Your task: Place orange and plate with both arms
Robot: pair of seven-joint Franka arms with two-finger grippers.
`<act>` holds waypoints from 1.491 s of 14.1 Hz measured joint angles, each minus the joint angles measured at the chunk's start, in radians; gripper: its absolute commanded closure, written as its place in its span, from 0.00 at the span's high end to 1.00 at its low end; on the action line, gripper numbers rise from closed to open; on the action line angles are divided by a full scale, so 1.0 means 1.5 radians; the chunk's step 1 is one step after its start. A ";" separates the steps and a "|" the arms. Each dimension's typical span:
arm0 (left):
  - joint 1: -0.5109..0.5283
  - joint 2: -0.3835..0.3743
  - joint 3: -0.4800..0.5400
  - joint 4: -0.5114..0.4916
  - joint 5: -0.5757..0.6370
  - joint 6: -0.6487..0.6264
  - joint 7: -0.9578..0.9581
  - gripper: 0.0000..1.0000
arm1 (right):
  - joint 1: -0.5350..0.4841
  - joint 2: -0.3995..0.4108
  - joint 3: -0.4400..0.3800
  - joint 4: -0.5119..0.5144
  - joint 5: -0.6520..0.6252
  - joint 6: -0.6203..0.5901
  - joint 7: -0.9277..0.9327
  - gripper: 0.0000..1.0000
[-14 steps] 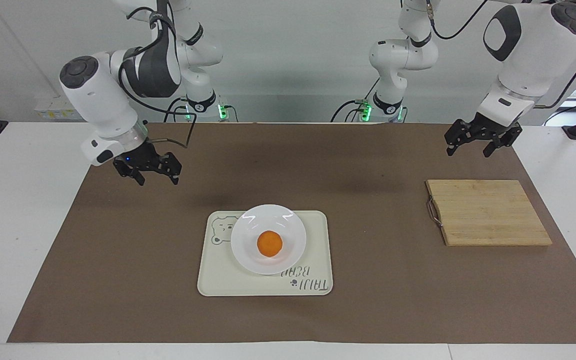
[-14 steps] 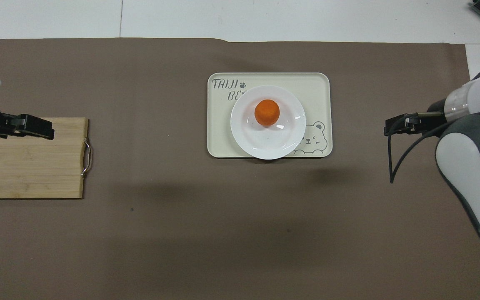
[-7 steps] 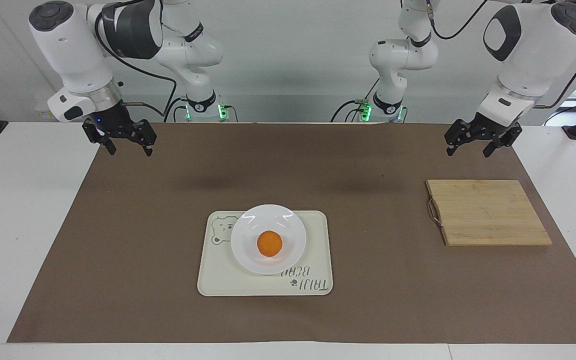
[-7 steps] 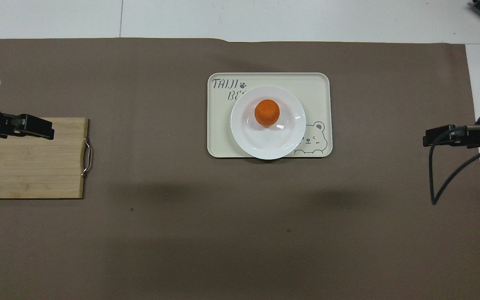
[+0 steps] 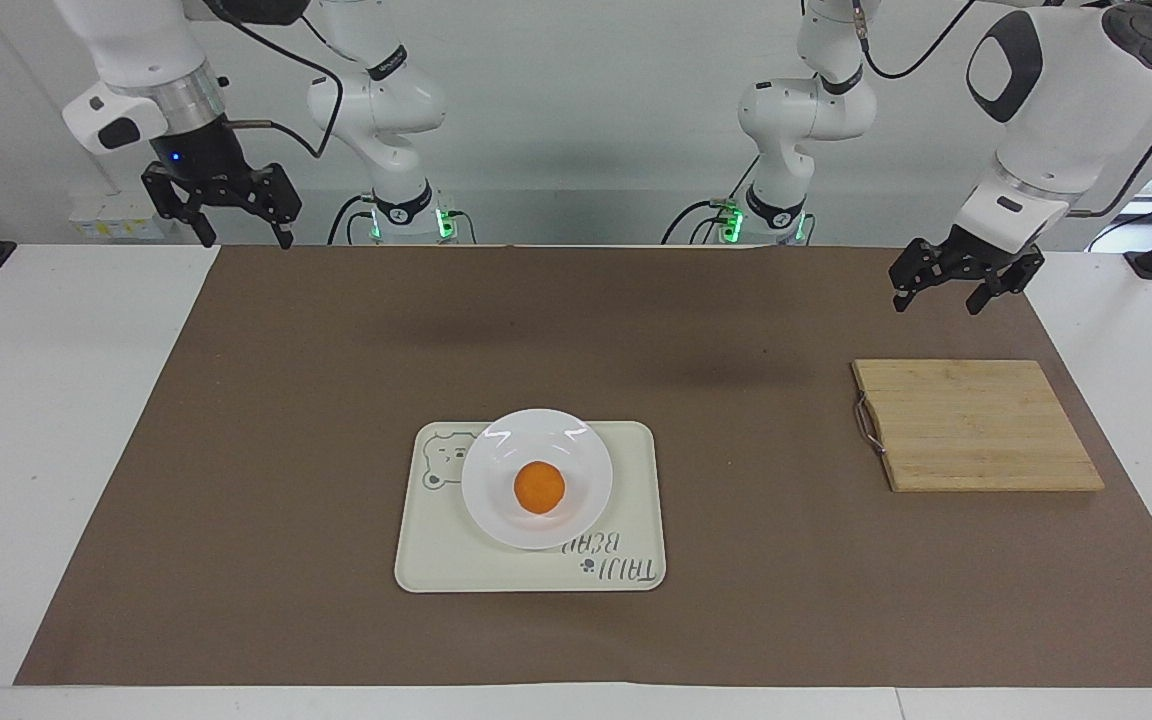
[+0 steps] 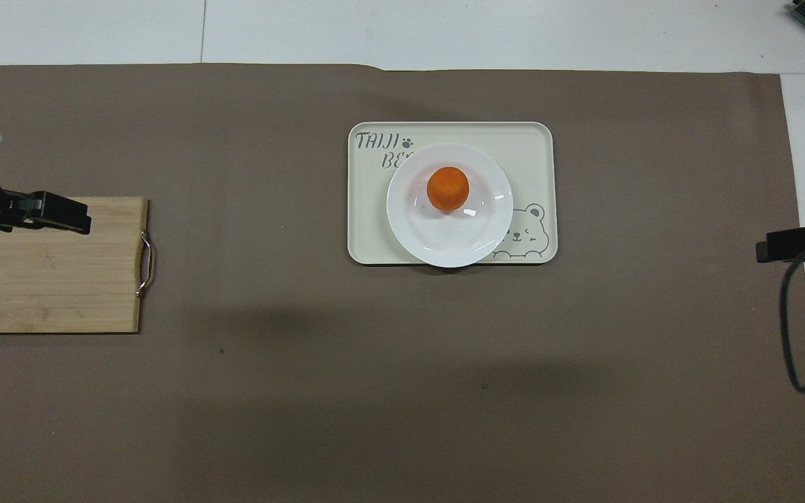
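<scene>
Orange (image 5: pixel 539 487) sits on white plate (image 5: pixel 496 455); plate on tray (image 5: pixel 636 500).

A brown mat (image 5: pixel 336 520) covers most of the white bench (image 5: pixel 26 420). Midway along the mat lies a cream rectangular tray (image 5: pixel 626 480) with a bear drawing and lettering. Toward the left arm's end of the mat, well apart from the tray, a bamboo cutting board (image 5: pixel 976 425) lies flat, its metal handle (image 5: pixel 866 422) facing the tray.

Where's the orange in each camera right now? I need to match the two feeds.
Facing view: the orange sits on the white plate, low in the picture's middle.
Overhead view: the orange on the plate, above the middle.
Shared landmark: the cream bear tray under the plate.
</scene>
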 measured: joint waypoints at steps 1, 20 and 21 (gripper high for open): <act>0.000 0.000 0.000 0.000 0.000 0.000 0.000 1.00 | 0.000 0.001 0.000 0.019 0.000 -0.019 0.000 1.00; 0.000 0.000 0.000 0.000 0.000 0.000 0.000 1.00 | 0.007 -0.004 0.010 0.017 -0.011 -0.033 -0.021 1.00; 0.000 0.000 0.000 0.000 0.000 0.000 0.000 1.00 | 0.007 -0.004 0.009 0.017 -0.011 -0.033 -0.021 1.00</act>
